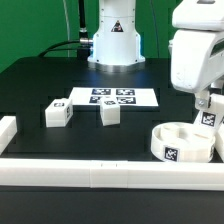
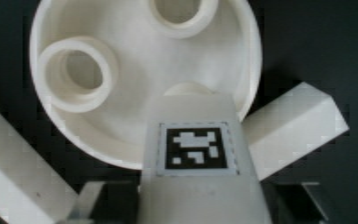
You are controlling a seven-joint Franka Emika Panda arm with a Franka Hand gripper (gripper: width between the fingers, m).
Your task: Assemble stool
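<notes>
Now | surface: black table (image 1: pixel 40 85), white rails (image 1: pixel 100 172) edging | room: green backdrop (image 1: pixel 30 25) | end effector (image 1: pixel 206 110) clamped on leg (image 1: pixel 209 119) over seat (image 1: pixel 185 133)

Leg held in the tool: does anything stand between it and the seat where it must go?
Nothing visible does. The tool grips the leg over the seat, and the seat's holes look empty. The two loose legs lie well aside.

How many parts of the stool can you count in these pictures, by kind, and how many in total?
seat: 1
loose legs: 2
held leg, clamped in the gripper above the seat: 1
Total: 4 parts in view
</notes>
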